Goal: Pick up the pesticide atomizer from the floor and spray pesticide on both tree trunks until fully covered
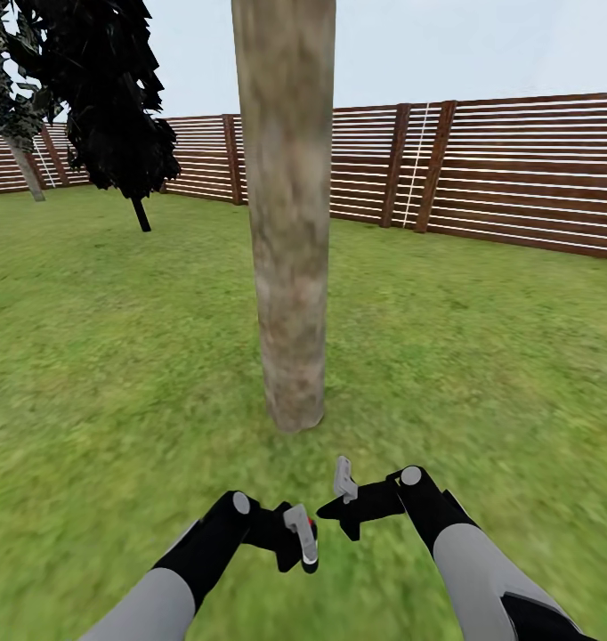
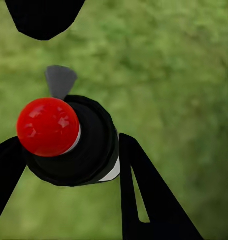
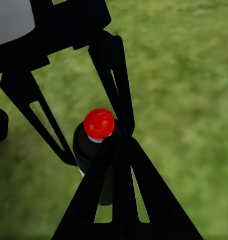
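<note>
My left gripper (image 1: 305, 539) is shut on the pesticide atomizer (image 1: 311, 525), a small black bottle with a round red cap (image 2: 47, 126). In the left wrist view both black fingers (image 2: 144, 195) press its sides over the grass. My right gripper (image 1: 343, 504) hangs just right of it with its fingers (image 3: 119, 200) together and nothing between them. The right wrist view looks past them at the atomizer (image 3: 96, 142). A thick, pale mottled tree trunk (image 1: 288, 267) rises straight ahead, a short way beyond both grippers. A second pale trunk (image 1: 25, 169) leans at the far left by the fence.
Green lawn (image 1: 481, 374) spreads all around the trunk. A brown slatted fence (image 1: 517, 169) runs across the back. A thin dark-trunked tree with black leaves (image 1: 117, 107) stands at the back left.
</note>
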Controlling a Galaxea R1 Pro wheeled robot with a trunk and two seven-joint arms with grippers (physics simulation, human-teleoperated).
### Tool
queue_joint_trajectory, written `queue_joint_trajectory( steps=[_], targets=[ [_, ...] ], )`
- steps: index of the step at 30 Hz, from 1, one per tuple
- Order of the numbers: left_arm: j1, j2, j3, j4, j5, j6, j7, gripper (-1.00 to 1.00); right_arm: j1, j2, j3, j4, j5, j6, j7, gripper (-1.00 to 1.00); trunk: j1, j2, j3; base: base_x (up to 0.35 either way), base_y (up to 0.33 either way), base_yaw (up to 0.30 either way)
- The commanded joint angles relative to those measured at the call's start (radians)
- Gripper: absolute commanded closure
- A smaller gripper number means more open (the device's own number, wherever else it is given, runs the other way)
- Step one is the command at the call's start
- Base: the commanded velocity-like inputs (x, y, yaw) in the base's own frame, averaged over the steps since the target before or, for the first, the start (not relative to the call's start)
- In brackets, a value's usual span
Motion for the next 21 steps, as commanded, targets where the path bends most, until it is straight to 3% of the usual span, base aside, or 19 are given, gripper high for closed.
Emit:
queue_joint_trajectory(
  steps=[1, 9, 14, 21],
  targets=[
    [0.000, -0.001, 0.000, 0.000, 0.001, 0.000, 0.000, 1.00, 0.000, 0.000, 0.000, 0.000, 0.000, 0.000, 0.000, 1.00, 0.000, 0.000, 0.000, 0.000, 0.000, 0.000],
    [0.000, -0.008, 0.000, 0.000, 0.004, 0.000, 0.001, 1.00, 0.000, 0.000, 0.000, 0.000, 0.000, 0.000, -0.001, 1.00, 0.000, 0.000, 0.000, 0.000, 0.000, 0.000],
    [0.000, -0.008, -0.002, 0.000, 0.042, 0.000, 0.001, 1.00, 0.000, 0.001, 0.000, 0.001, 0.000, 0.000, -0.001, 1.00, 0.000, 0.000, 0.000, 0.000, 0.000, 0.000],
    [0.000, -0.008, -0.002, -0.001, 0.046, -0.003, 0.000, 1.00, 0.000, 0.001, 0.000, 0.000, 0.000, 0.000, -0.002, 1.00, 0.000, 0.000, 0.000, 0.000, 0.000, 0.000]
  ],
)
